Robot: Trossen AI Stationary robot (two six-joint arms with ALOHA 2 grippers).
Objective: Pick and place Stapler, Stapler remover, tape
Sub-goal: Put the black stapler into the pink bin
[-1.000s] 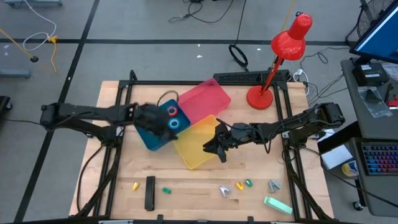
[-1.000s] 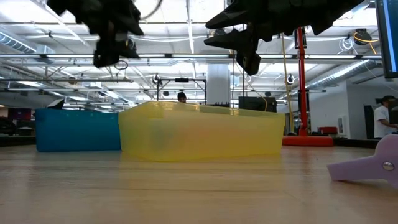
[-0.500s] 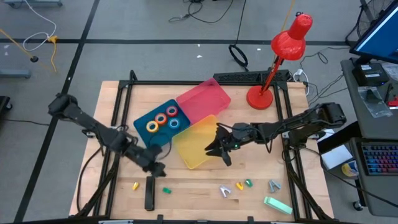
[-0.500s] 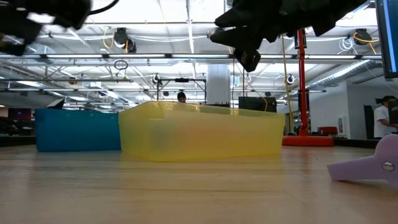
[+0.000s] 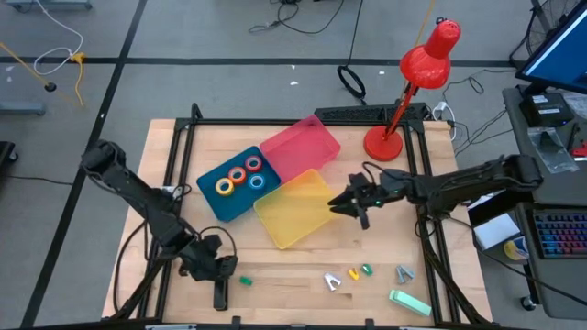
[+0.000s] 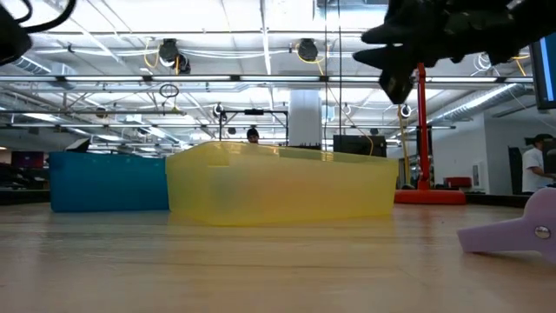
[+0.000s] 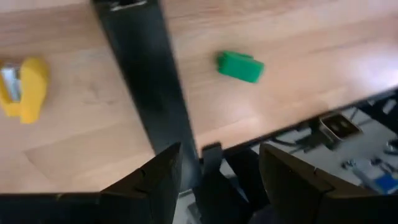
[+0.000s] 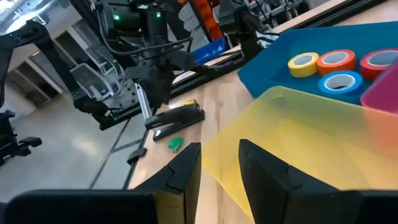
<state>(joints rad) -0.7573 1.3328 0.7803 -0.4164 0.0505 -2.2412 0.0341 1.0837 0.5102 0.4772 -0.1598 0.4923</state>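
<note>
Four rolls of tape lie in the blue bin [image 5: 234, 186]: the yellow roll [image 5: 224, 186], the orange roll [image 5: 238, 175], the red roll [image 5: 253, 165] and the blue roll [image 5: 256, 181], side by side. Just beside that bin stand a yellow bin [image 5: 295, 209], which holds nothing that shows, and a pink bin [image 5: 301, 147]. The left gripper [image 5: 213, 269] hangs low at the near left of the table [image 5: 367, 234], over the black stapler [image 5: 221, 291]; its fingers [image 7: 155, 180] stand apart with the stapler on the table below them. A yellow staple remover [image 7: 23, 87] and a green staple remover [image 5: 245, 280] lie on either side of the stapler. The right gripper [image 5: 353, 203] hovers at the yellow bin's right edge, its fingers [image 8: 264, 168] parted by a narrow gap and holding nothing. More small staple removers [image 5: 353, 274] and a pale green stapler [image 5: 409, 302] lie along the near right edge. A red desk lamp [image 5: 404, 92] stands at the far right.
</note>
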